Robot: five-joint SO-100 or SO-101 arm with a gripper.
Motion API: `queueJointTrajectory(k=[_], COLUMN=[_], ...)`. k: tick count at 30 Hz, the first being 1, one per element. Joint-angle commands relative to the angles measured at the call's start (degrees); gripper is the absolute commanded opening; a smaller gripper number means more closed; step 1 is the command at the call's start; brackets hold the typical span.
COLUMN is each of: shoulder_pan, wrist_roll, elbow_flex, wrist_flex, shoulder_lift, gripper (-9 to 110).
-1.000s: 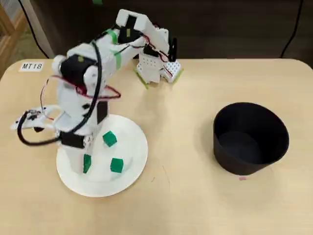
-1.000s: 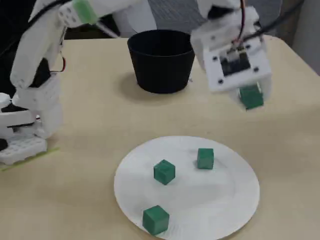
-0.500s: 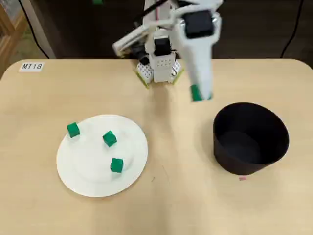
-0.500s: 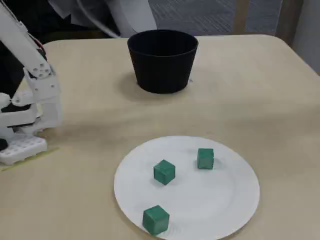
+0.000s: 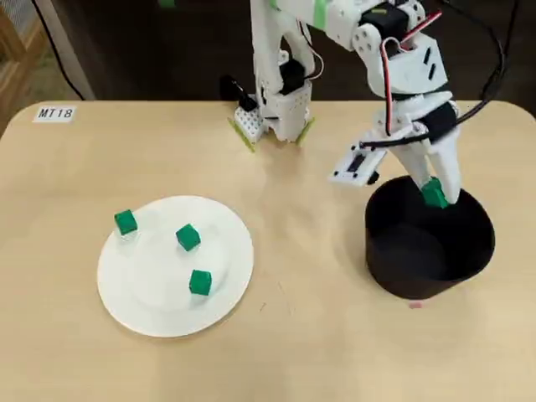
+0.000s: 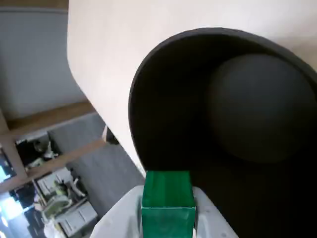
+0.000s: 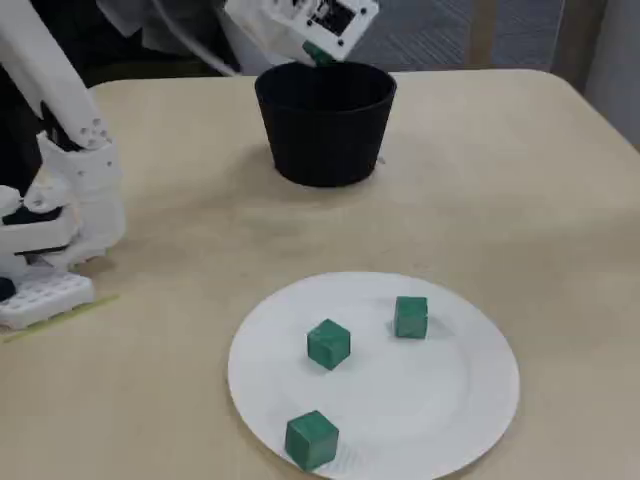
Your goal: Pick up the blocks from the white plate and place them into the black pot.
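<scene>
- We carry one green block (image 5: 434,194) clamped between the fingers of our gripper (image 6: 167,218); the wrist view shows it squeezed there, poised above the open mouth of the black pot (image 5: 429,251).
- In the overhead view the block hangs over the pot's far rim, not yet let go.
- The pot's floor, as the wrist view shows it, looks bare, so we judge that no block has gone in so far.
- Three more blocks wait on the white plate (image 5: 222,297), well apart from the pot: one near the plate's left rim (image 5: 126,222), one near the middle (image 5: 188,238), one below it (image 5: 199,282).
- We judge the task barely begun: this first drop is pending, three pickups remain.
</scene>
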Motion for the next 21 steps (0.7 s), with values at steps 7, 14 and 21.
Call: queueJointTrajectory(k=[7, 14, 21], shoulder_pan=[1.93, 3.69, 4.92], wrist_roll=[-0.7, -1.76, -3.6], elbow_flex=[-0.88, -1.05, -2.46], wrist_flex=[-4.31, -1.93, 0.26], shoulder_lift=[-4.22, -3.6, -3.16], gripper=[-2, 26, 13])
